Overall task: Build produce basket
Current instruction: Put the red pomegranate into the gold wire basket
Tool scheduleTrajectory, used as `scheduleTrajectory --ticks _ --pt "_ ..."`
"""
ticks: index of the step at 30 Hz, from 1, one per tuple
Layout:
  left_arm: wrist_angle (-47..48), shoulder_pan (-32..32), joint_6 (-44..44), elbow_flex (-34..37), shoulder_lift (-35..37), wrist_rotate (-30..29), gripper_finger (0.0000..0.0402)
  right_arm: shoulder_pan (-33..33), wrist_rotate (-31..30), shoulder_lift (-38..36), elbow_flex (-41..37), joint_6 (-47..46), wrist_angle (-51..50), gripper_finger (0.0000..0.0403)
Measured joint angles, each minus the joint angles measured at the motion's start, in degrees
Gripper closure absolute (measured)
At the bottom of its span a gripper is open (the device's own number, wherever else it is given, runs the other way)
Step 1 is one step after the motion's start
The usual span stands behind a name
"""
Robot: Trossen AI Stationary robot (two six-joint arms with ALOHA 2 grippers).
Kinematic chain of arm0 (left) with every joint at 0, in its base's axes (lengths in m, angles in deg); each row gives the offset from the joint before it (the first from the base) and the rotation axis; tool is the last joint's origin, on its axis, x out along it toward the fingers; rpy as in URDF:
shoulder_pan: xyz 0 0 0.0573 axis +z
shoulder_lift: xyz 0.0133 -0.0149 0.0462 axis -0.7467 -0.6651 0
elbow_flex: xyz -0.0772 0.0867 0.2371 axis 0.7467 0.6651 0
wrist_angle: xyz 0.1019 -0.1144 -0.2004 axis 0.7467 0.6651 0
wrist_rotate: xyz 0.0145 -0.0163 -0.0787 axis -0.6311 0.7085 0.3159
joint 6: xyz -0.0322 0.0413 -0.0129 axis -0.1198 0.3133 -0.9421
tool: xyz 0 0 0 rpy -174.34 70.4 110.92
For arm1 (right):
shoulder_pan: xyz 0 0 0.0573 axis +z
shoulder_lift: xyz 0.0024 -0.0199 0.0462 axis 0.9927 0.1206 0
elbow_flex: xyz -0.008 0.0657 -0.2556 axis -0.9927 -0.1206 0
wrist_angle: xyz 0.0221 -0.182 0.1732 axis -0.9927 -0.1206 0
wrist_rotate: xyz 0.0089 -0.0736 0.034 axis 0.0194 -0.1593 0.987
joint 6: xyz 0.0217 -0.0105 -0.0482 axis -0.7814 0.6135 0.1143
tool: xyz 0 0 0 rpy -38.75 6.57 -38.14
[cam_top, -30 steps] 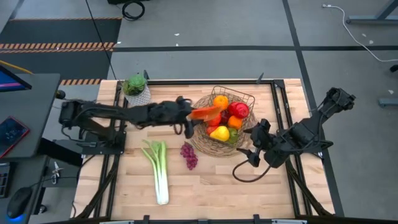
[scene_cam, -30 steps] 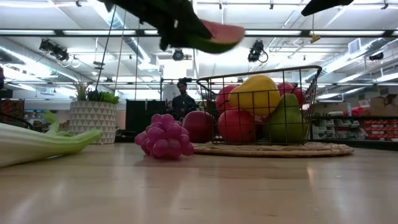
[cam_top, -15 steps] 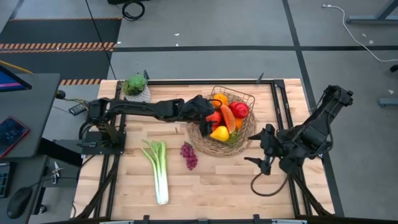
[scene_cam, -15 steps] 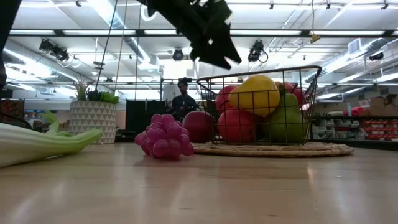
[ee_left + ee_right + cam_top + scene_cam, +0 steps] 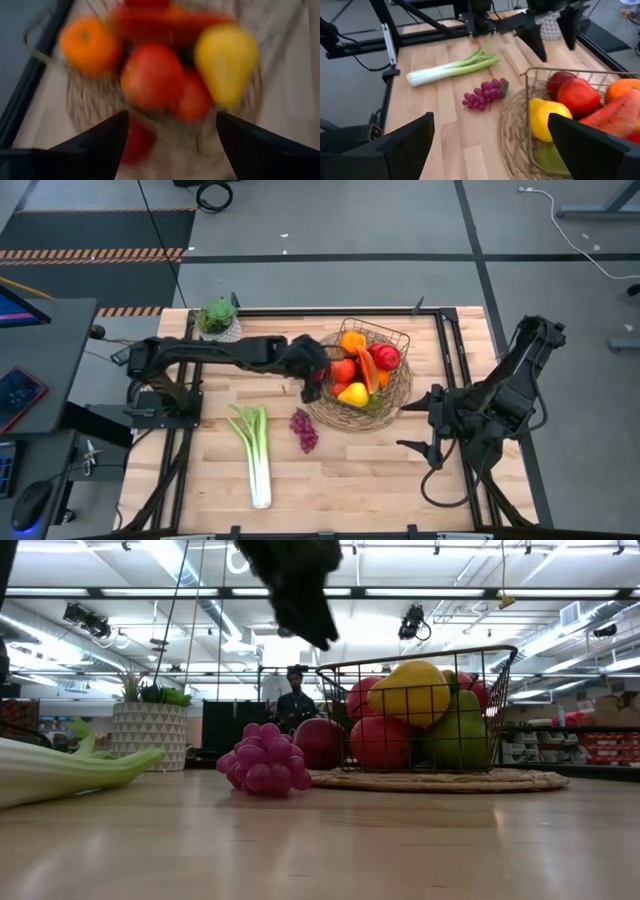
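Observation:
The brown wire basket (image 5: 392,338) stands on a round woven mat at the table's middle right. It holds oranges, red apples (image 5: 152,75), a yellow pear (image 5: 352,393) and the watermelon slice (image 5: 365,368), which lies among the fruit on its edge. My left gripper (image 5: 312,385) hangs open and empty above the basket's left rim; the left wrist view shows the fruit between its fingers (image 5: 171,117). Purple grapes (image 5: 303,428) and the leek (image 5: 255,452) lie on the table in front of the basket. My right gripper (image 5: 430,428) waits open to the basket's right.
A green plant in a white pot (image 5: 218,321) stands at the far left corner. Black frame rails (image 5: 455,360) run along the table's sides. Bare wood lies near the front edge. A person (image 5: 293,700) stands in the room behind the table.
My left gripper carried the watermelon slice rightward over the basket, tipped down and let it go. The slice now rests among the fruit. The gripper has opened and drawn back toward the table's left. My right gripper has swung away from the basket toward the near right.

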Motion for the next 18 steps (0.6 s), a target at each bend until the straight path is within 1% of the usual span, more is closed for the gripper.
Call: scheduleTrajectory --ticks 3,8,12,14,16,18 --pt "7.39 -1.85 -0.33 0.10 2.77 0.14 0.0096 -0.62 -0.03 1.19 0.00 2.14 2.48 0.0010" --pt "15.58 -5.74 -2.29 0.94 6.73 -1.57 0.0111 -3.08 -0.41 4.59 -0.02 8.73 7.83 0.0010" --pt "16.94 -8.49 -4.85 4.77 8.41 -1.79 0.0119 -4.71 0.57 7.54 -0.02 15.68 12.50 0.0010" --pt "16.84 -9.68 -5.16 6.89 8.94 -2.80 0.0122 -5.30 0.59 8.73 -0.02 18.48 15.19 0.0010" --pt "16.55 -10.49 -5.23 8.70 9.01 -5.21 0.0126 -5.88 0.67 10.02 -0.02 20.76 17.83 0.0010" --pt "16.39 -10.99 -5.51 10.08 9.01 -8.80 0.0130 -6.66 0.69 11.21 -0.02 23.91 21.47 0.0010"
